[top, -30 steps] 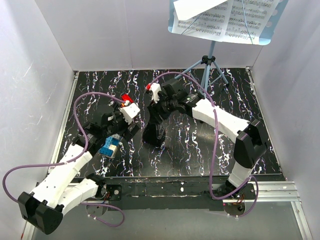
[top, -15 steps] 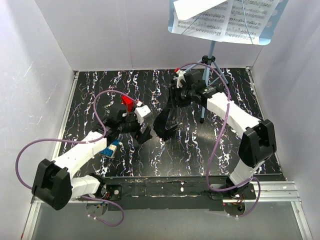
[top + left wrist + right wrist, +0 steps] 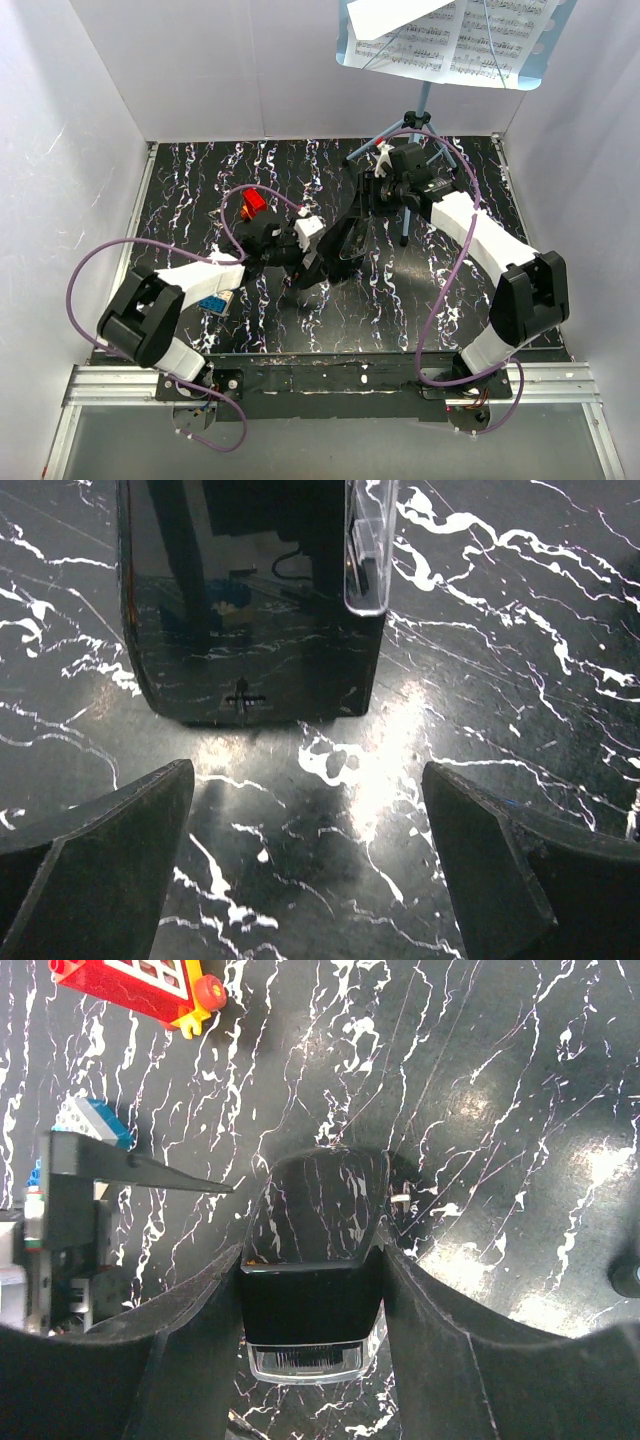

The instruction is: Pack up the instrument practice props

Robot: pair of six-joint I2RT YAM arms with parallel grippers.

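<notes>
Right gripper (image 3: 348,232) is clamped on a shiny black box (image 3: 330,255) near the middle of the table (image 3: 180,190) in the top view. The left gripper (image 3: 300,268) sits at 8 o'clock from the box, and from up there it is hard to tell if it touches the box. The light-blue music stand (image 3: 350,52) stands at 1 o'clock, at the back of the table, with white sheet-music pages (image 3: 480,30) on its plate.

From the left wrist, the left fingers (image 3: 110,850) are wide apart with only table between them. The box is at 12 o'clock, just ahead.

From the right wrist, both right fingers (image 3: 200,1330) press the sides of the box. A red toy block (image 3: 150,985) lies at 11 o'clock.
</notes>
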